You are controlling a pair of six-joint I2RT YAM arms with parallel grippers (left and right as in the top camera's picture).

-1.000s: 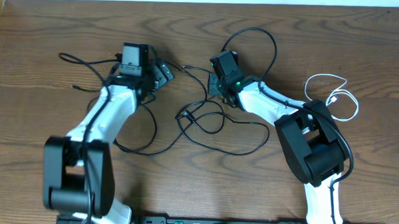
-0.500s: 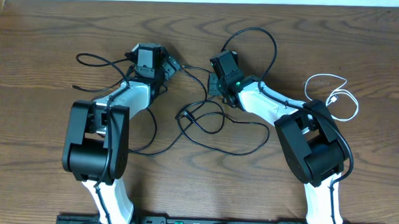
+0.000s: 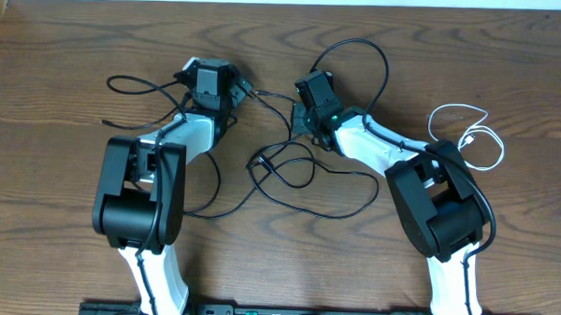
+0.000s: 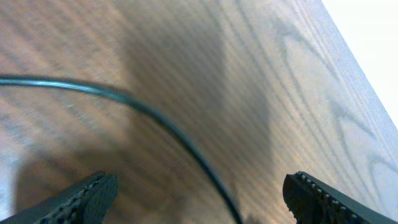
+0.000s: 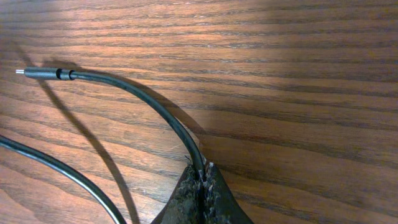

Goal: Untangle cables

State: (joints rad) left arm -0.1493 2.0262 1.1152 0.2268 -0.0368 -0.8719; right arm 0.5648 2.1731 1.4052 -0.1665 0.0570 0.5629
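Several black cables [image 3: 282,169] lie looped and crossed on the wooden table between the arms. One loop arcs at the back [image 3: 364,50], and another runs off to the left [image 3: 138,81]. A white cable [image 3: 468,136] lies coiled apart at the right. My left gripper [image 3: 238,89] is open, low over the table. In the left wrist view a black cable [image 4: 168,127] runs untouched between its fingers [image 4: 93,196]. My right gripper [image 3: 299,123] is shut on a black cable [image 5: 168,118] just ahead of its tips [image 5: 200,180]. That cable's plug end [image 5: 46,73] rests on the wood.
A second black cable [image 5: 56,168] crosses the lower left of the right wrist view. The table's far edge [image 3: 286,4] meets a white surface behind the arms. The thicker cords fixed to the arms trail along each arm.
My left arm has swung in, and its gripper has shifted right toward the middle cables, still open. The right arm and its held cable have not moved.
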